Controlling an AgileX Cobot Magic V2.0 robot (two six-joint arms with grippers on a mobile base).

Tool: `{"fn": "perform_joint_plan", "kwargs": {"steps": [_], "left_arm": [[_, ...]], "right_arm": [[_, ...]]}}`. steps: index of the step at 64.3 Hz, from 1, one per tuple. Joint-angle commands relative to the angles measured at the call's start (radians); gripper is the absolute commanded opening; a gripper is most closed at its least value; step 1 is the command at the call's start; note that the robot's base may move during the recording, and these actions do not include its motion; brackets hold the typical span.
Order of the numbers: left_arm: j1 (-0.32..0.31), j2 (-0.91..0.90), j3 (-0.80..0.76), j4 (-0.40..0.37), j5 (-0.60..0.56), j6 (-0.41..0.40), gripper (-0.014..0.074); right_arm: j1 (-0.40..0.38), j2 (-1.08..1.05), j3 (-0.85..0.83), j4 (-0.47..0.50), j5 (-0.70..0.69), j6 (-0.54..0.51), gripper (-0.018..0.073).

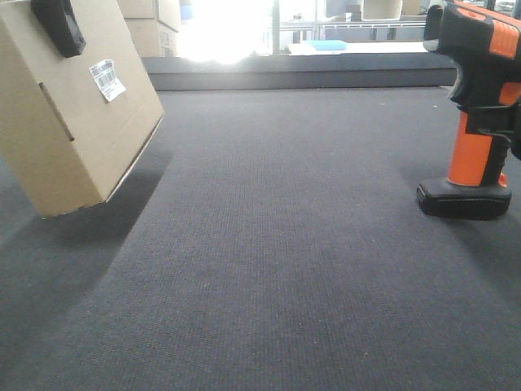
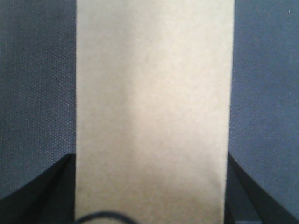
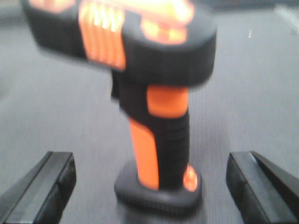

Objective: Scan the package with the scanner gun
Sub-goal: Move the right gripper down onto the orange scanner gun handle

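Observation:
The package, a tan cardboard box with a white barcode label and a thin slot, hangs tilted at the far left. Its lowest corner is at or just above the carpet. One black finger of my left gripper presses on its labelled face. In the left wrist view the package fills the gap between both fingers, so my left gripper is shut on it. The scanner gun stands upright on its flat black base at the right. My right gripper is open, its fingers on either side of the scanner gun without touching it.
Dark grey carpet covers the work surface. A low dark ledge runs along the back. Behind it are stacked cardboard boxes, a blue item and strong window glare.

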Motion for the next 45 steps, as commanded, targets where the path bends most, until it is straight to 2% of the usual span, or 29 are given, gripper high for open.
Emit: {"fn": "perform_joint_plan", "kwargs": {"steps": [1,12,34,45], "left_arm": [[-0.003,-0.013,-0.009,-0.003,-0.019,0.002,0.0088],[-0.003,-0.009,-0.009,-0.003,-0.036,0.002,0.0088],[-0.003,-0.009,-0.009,-0.003,-0.048,0.002,0.0088],[-0.003,-0.009,-0.009,-0.003,-0.052,0.002,0.0088]], "right_arm": [[0.001,0.056,-0.003,0.016,-0.078,0.009,0.0562],[0.001,0.169,-0.007,0.016,-0.265,0.073,0.0562],[0.053,0.234,-0.108,0.031,-0.245,0.074,0.0562],[0.068,0.234,-0.145,0.137,-0.212,0.074,0.0562]]}}
